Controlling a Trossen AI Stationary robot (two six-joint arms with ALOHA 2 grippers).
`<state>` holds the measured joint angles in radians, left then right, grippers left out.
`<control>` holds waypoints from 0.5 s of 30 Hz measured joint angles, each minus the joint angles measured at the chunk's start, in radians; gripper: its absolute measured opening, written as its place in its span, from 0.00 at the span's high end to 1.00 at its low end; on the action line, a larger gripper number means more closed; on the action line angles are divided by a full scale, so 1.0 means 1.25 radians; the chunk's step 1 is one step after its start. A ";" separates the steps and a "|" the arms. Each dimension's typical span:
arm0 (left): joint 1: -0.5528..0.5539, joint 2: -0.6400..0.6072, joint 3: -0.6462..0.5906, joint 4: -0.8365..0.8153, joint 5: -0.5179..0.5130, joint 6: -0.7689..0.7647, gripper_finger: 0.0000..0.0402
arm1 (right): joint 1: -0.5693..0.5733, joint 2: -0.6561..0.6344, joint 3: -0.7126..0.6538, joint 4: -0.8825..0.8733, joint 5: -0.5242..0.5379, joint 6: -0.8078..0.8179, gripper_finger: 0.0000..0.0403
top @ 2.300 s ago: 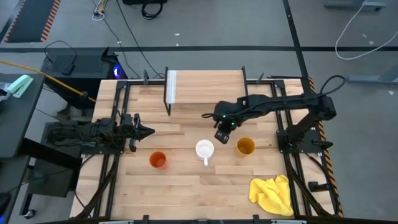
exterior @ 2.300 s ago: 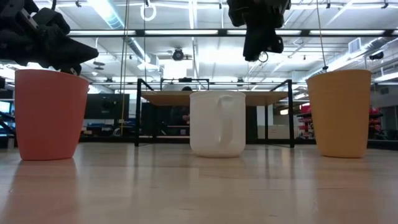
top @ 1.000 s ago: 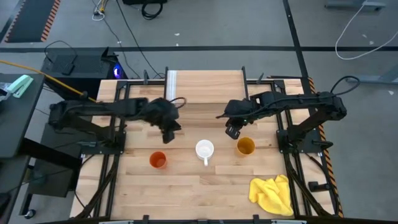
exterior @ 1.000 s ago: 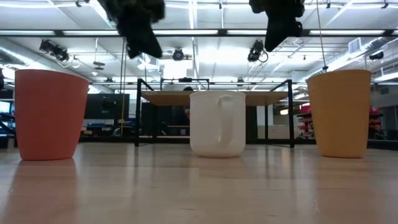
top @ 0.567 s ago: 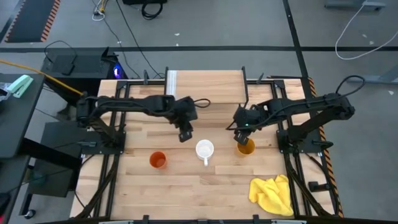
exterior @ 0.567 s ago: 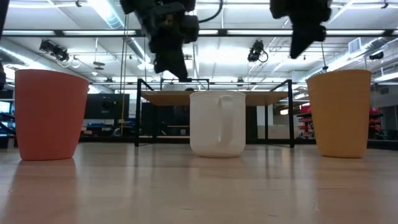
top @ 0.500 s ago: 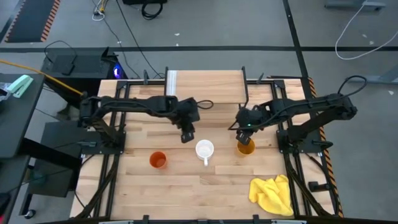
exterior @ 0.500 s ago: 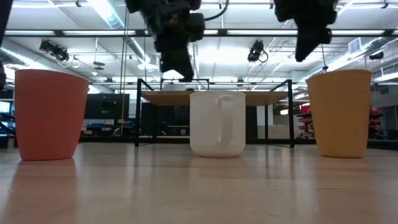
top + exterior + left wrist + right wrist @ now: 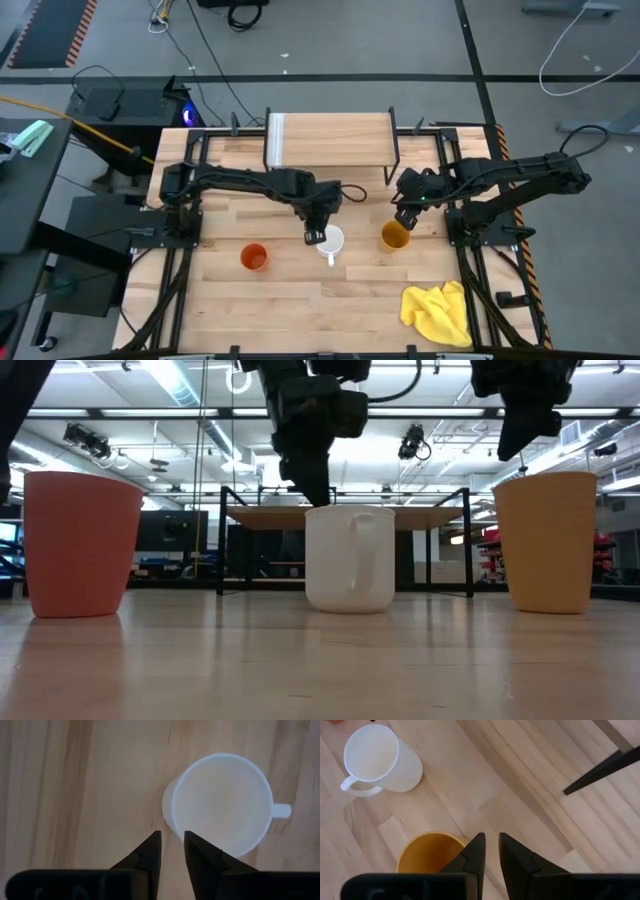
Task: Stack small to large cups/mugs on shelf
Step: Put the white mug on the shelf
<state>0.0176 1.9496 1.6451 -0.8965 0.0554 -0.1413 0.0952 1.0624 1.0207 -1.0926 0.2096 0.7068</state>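
Three cups stand upright on their bases in a row on the tabletop: the orange-red cup [image 9: 254, 257] [image 9: 80, 545], the white mug [image 9: 330, 240] [image 9: 350, 560] with its handle [image 9: 282, 811] toward the near edge, and the mustard-yellow cup [image 9: 395, 236] [image 9: 545, 540]. My left gripper [image 9: 314, 235] [image 9: 172, 836] points down, open by a narrow gap, with its tips [image 9: 318, 498] just above the mug's left rim. My right gripper [image 9: 405, 217] [image 9: 490, 840], also narrowly open, hangs above the far right edge of the yellow cup [image 9: 427, 852]. The wooden shelf [image 9: 330, 140] stands behind them.
A crumpled yellow cloth [image 9: 440, 312] lies at the near right corner. The shelf's black legs [image 9: 602, 770] stand just beyond the cups, and its plank [image 9: 345, 517] shows behind the mug. Bare wood lies between the cups and along the near edge.
My left arm has reached out from the table's left, moving right, toward the near edge and down, until its gripper hangs over the white mug's rim. My right gripper has moved right, from between the mug and the yellow cup to above the yellow cup. The cups have stayed put.
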 joint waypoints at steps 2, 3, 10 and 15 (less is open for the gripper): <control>0.000 0.009 0.005 -0.003 -0.001 0.000 0.76 | 0.000 -0.001 0.000 0.001 0.000 -0.002 0.85; 0.000 0.012 0.005 -0.003 -0.001 -0.002 0.76 | 0.000 -0.001 0.000 0.001 0.001 -0.005 0.85; 0.000 0.013 0.001 0.004 -0.030 -0.003 0.75 | 0.000 0.000 0.000 0.007 0.001 -0.036 0.85; 0.006 0.020 0.001 0.006 -0.042 -0.006 0.75 | 0.000 0.000 0.000 0.008 0.001 -0.044 0.85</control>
<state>0.0256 1.9746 1.6458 -0.8888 0.0025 -0.1493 0.0952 1.0626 1.0206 -1.0826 0.2108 0.6523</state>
